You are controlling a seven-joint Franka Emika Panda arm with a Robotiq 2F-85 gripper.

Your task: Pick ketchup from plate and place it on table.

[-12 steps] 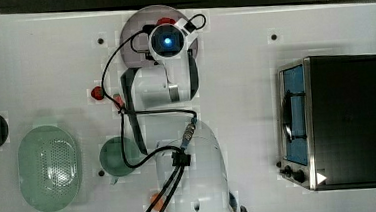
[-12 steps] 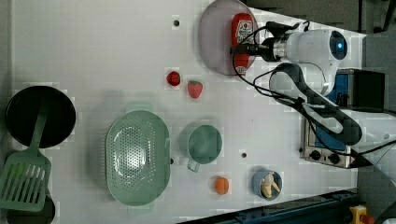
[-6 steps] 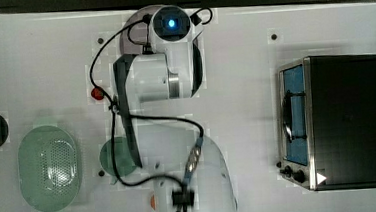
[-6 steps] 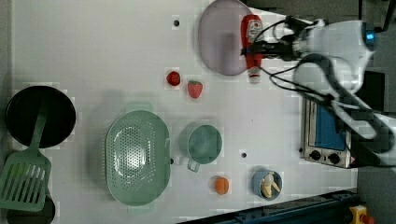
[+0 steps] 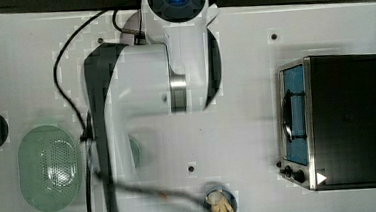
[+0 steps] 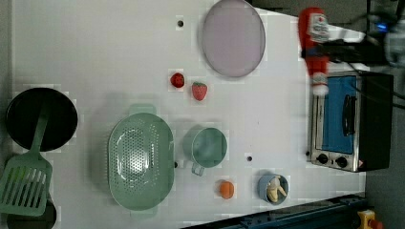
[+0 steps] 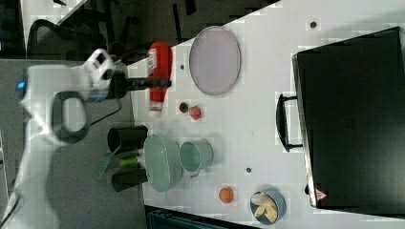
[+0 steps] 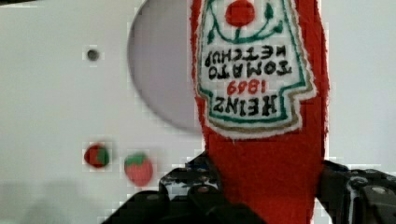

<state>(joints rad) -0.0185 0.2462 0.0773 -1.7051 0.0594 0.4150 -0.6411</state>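
The gripper (image 8: 266,186) is clamped on the ketchup (image 6: 314,45), its dark fingers (image 8: 187,184) pressing both sides of the red body below the white label. In the left view the bottle hangs clear of the table (image 6: 119,47), cap end toward the picture's bottom, over the table's right edge and the toaster oven (image 6: 351,121), well apart from the plate (image 6: 233,37). In the right view the ketchup (image 7: 158,76) appears to the right view's left of the plate (image 7: 215,59), held by the gripper (image 7: 160,82), with the white arm (image 7: 52,112) reaching in from the left. The plate is bare and lies flat near the table's far edge. The wrist view shows the plate (image 8: 159,70) behind the bottle and two small strawberries (image 8: 138,169) on the table beside it. Also on the table, in the left view: a mint-green perforated basket (image 6: 139,161), a green cup (image 6: 206,148), an orange item (image 6: 226,189), a blue bowl (image 6: 273,187) with pale contents, a black pan (image 6: 40,119) and a green spatula (image 6: 26,183). In the top view the arm (image 5: 139,89) covers the middle of the table (image 5: 248,132), with the toaster oven (image 5: 335,121) at the top view's right.
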